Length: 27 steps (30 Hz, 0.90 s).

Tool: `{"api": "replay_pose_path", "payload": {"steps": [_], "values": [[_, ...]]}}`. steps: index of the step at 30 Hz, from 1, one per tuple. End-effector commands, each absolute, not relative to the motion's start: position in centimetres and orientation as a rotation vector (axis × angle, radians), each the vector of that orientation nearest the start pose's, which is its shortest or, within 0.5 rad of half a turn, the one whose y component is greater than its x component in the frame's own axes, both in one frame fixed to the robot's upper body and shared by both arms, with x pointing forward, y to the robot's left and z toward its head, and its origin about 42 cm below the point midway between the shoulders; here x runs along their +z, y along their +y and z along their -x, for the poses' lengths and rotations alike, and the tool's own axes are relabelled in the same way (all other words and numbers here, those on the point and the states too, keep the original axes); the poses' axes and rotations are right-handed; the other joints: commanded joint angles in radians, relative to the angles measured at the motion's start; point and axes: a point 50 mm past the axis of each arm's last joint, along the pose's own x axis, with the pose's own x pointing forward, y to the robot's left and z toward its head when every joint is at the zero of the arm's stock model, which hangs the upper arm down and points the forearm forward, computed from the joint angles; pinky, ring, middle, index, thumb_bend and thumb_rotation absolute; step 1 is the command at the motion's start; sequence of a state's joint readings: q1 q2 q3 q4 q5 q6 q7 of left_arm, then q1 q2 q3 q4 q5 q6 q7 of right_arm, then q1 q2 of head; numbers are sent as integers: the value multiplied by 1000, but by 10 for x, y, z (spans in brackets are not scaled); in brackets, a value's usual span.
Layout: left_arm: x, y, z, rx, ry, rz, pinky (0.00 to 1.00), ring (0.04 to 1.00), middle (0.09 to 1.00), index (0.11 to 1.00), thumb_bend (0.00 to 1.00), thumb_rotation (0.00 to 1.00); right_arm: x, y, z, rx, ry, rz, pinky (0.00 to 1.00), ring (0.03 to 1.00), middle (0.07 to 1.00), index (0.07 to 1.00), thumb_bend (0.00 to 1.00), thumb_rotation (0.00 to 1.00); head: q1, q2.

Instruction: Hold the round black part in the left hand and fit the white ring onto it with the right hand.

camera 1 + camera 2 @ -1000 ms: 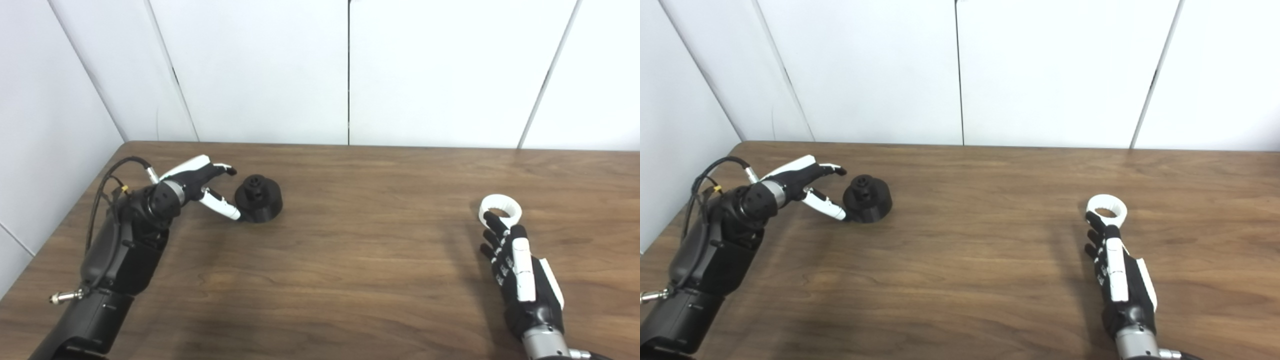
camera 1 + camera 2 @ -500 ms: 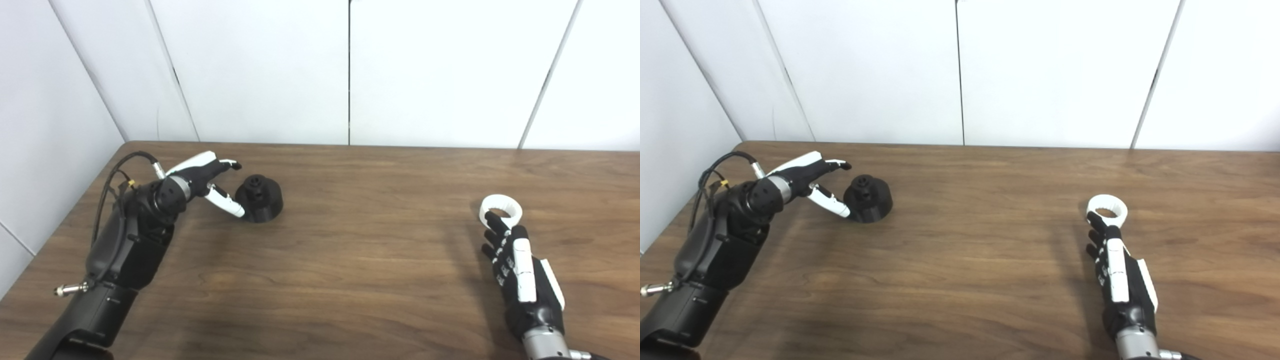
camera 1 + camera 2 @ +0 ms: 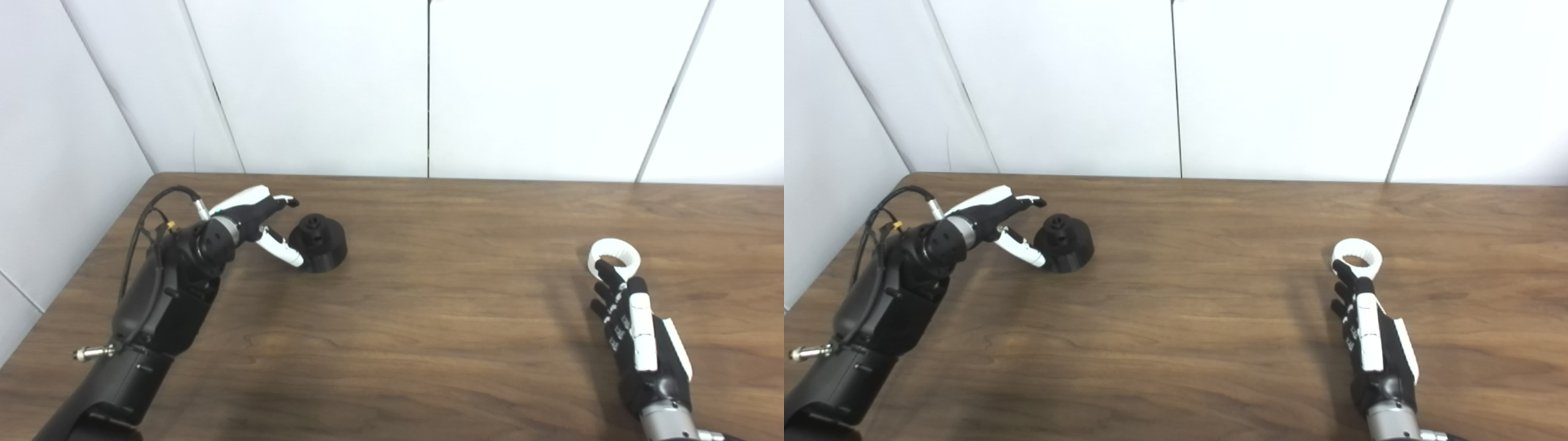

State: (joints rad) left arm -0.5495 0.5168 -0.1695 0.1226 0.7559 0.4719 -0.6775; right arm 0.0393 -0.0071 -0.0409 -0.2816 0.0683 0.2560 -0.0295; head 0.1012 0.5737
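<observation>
Nothing fitted yet: left robot hand (image 3: 254, 217) spread wide beside the black part (image 3: 318, 242) (ungrasped); right robot hand (image 3: 637, 334), fingers extended, hovers above the white ring (image 3: 614, 256).

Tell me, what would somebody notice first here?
Probably the white ring on the right of the brown table, with the right hand's fingertips hovering above its near rim. On the left, the open left hand spreads beside a round black part standing on the table.
</observation>
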Motion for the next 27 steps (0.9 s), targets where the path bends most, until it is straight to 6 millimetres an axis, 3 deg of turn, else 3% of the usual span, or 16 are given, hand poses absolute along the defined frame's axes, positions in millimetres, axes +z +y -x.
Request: {"api": "replay_pose_path", "payload": {"steps": [1,27], "values": [[273,323,-447,-190,308,-1212,972,1000,1000,952,1000,229,155,-222,-262,-69,-50,-73,943,952,948,875,556,1000,0,3],[265,313,-449,-243,315,-1233,1000,1000,1000,935,1000,273,159,-225,-258,-76,-56,-71,943,953,951,876,561,1000,-17,19]]}}
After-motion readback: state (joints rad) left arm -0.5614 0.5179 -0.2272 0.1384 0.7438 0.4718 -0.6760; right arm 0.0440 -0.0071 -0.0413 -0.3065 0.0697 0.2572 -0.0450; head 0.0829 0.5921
